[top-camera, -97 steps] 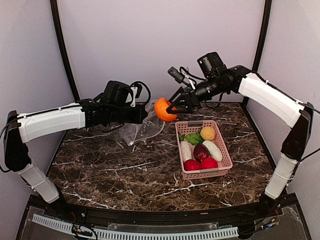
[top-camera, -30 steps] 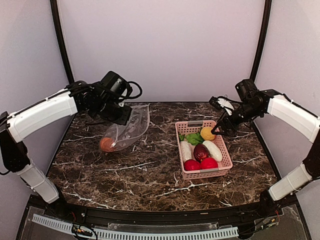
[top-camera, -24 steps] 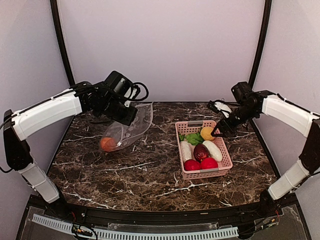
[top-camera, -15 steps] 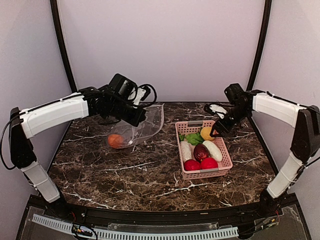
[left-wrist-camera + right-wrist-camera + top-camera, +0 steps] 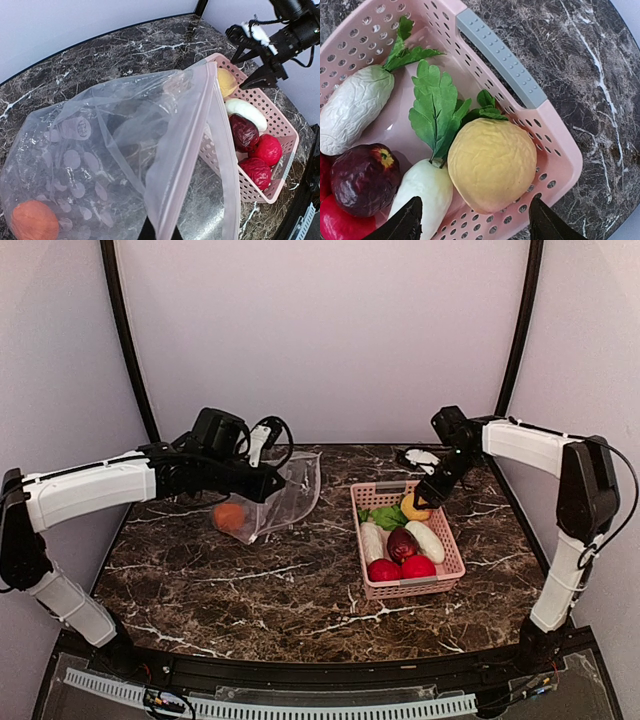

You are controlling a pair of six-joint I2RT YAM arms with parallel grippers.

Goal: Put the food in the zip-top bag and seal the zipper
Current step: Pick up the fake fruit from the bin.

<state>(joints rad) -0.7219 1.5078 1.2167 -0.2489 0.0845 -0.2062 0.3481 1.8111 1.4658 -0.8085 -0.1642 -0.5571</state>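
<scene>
Marble tabletop [image 5: 300, 585]: bag held open on the left, basket of produce on the right.

Over the far end of the pink basket [image 5: 410, 588], the right gripper [image 5: 476, 222] hangs directly above the yellow ball [image 5: 492, 170], its 2 fingers spread wide, 1 on each side and seemingly not touching. The ball is round, so only a straight drop matters. The left gripper [image 5: 160, 234] is pressed together on the zipper [image 5: 185, 145], lifting the mouth of the zip-top bag [image 5: 100, 150] toward the basket, with 1 orange ball [image 5: 34, 220] inside. Of the 2 arms, the right is nearer the remaining food.
</scene>
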